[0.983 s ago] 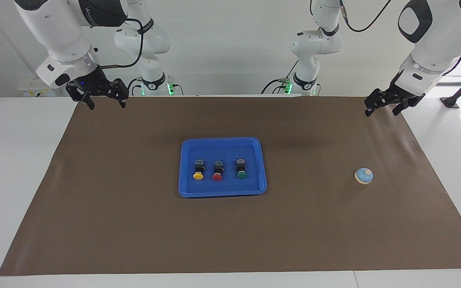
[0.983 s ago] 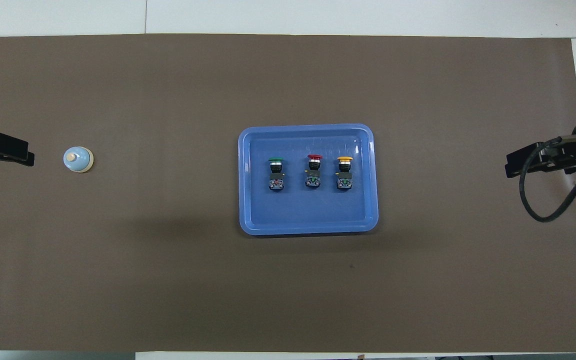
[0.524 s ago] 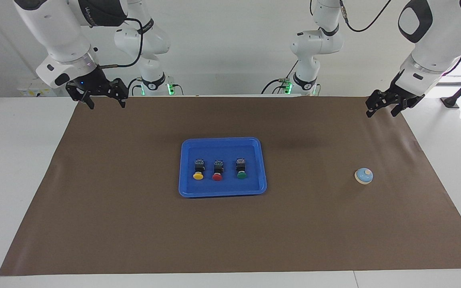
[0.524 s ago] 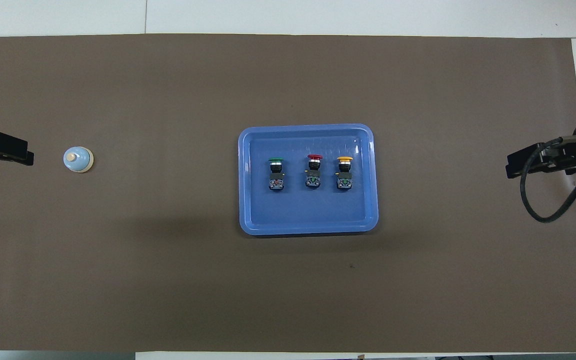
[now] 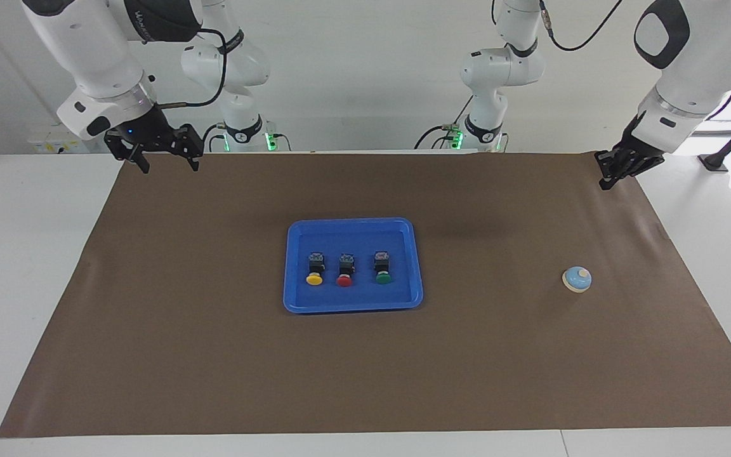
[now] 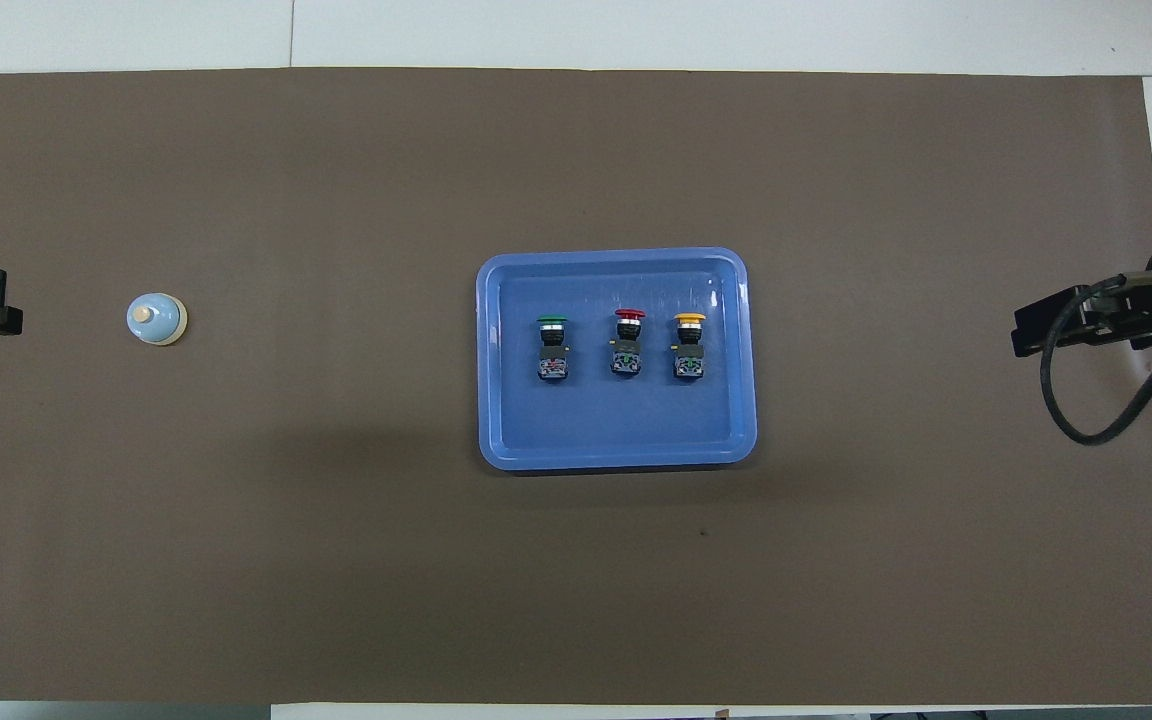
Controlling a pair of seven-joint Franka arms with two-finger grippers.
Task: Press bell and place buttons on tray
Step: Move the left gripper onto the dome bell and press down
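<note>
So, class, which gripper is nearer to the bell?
Left. The left gripper hangs shut over the mat's edge at the bell's end of the table. The right gripper waits open at the other end, past the tray.

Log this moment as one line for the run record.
left pincer: shut, empty, raised over mat edge | right pincer: open, waiting | bell: on mat, untouched | buttons: three lying in tray

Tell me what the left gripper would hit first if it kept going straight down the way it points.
Probably the brown mat near its edge. The left gripper, shut, points down over that edge; the bell sits off its line.
</note>
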